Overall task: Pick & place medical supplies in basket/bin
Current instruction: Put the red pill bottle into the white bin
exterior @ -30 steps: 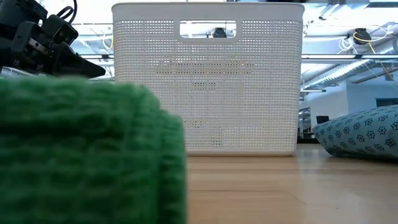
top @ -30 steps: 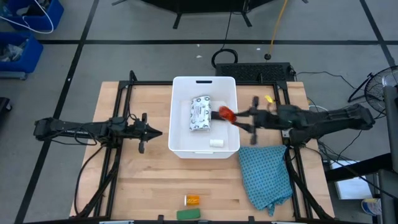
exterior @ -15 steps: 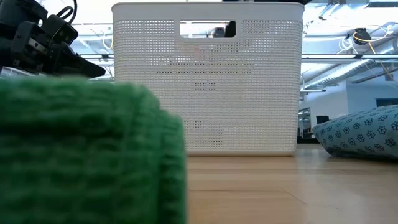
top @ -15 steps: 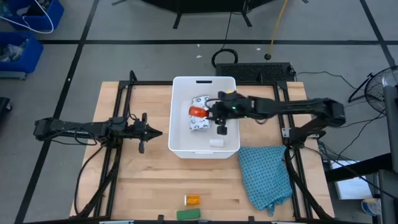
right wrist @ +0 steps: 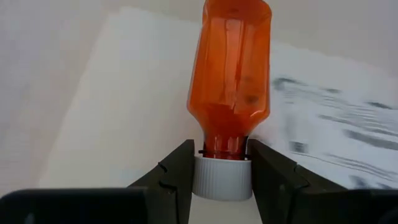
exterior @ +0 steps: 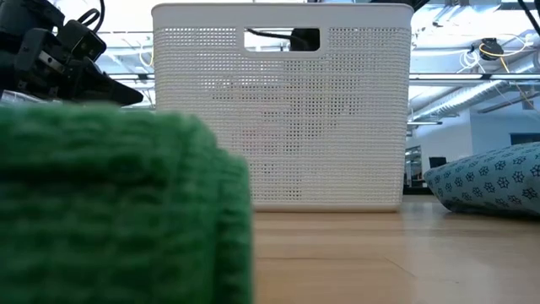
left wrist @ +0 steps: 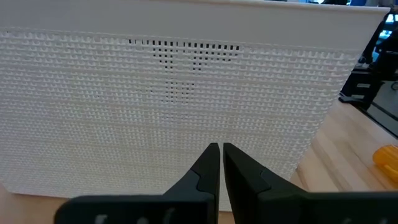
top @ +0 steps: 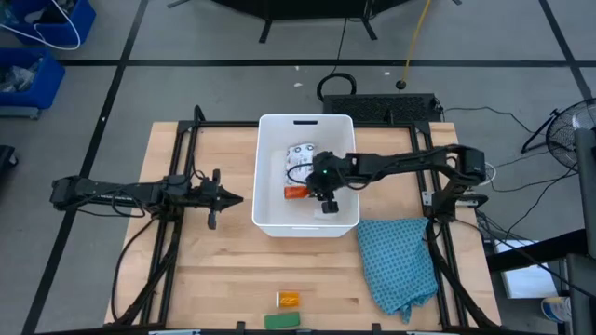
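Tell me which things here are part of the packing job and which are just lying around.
Job: white bin; red bottle, gripped by its cap in the right gripper inside the bin; white packet and small white bottle in the bin; orange vial and green bar on the table.

Lying about: teal cloth.

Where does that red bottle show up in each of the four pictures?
High view: red bottle inside the white bin, at the right gripper.
Low view: not visible; bin wall hides it.
Left wrist view: not visible.
Right wrist view: centre, cap between the fingers.
Shared landmark: the bin.
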